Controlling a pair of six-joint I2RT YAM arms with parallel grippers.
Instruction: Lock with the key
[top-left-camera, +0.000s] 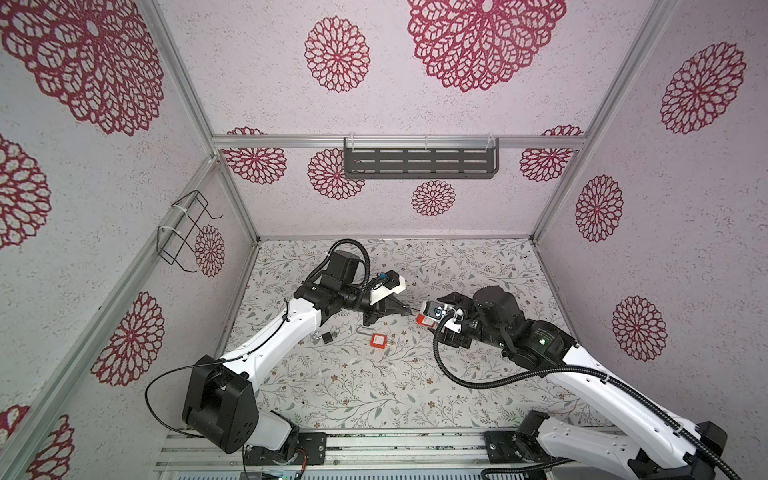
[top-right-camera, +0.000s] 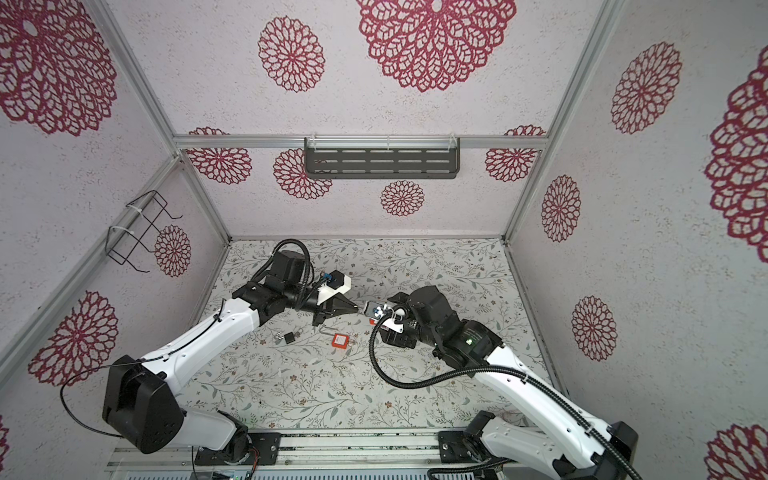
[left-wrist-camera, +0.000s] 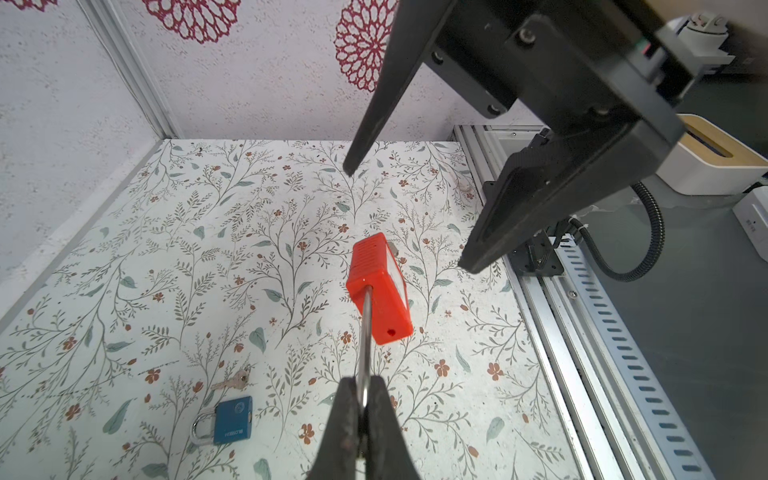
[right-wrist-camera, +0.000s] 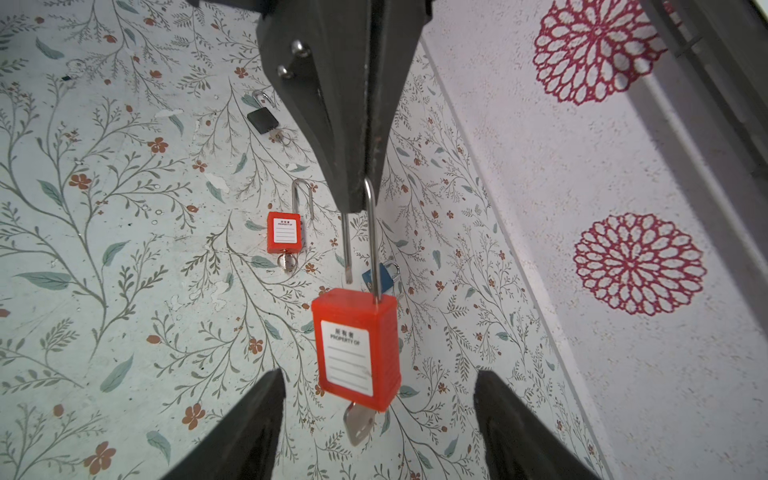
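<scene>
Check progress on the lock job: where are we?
Done: the red padlock is held up in the air, left end effector shut on its shackle, key already in its bottom. In hand: right end effector stands open either side of the padlock, not gripping. Left: the shackle's free leg is out, so closing it and turning the key likely remain.

padlock (right-wrist-camera: 357, 345) between left claw (left-wrist-camera: 365, 386) and right claw (right-wrist-camera: 379, 376), spare padlock (top-left-camera: 378, 340) on table (top-left-camera: 374, 395)

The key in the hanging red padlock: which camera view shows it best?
The right wrist view: the key juts from the base of the red padlock. The left wrist view shows only a sliver beyond the body; in both top views it is too small to tell.
</scene>
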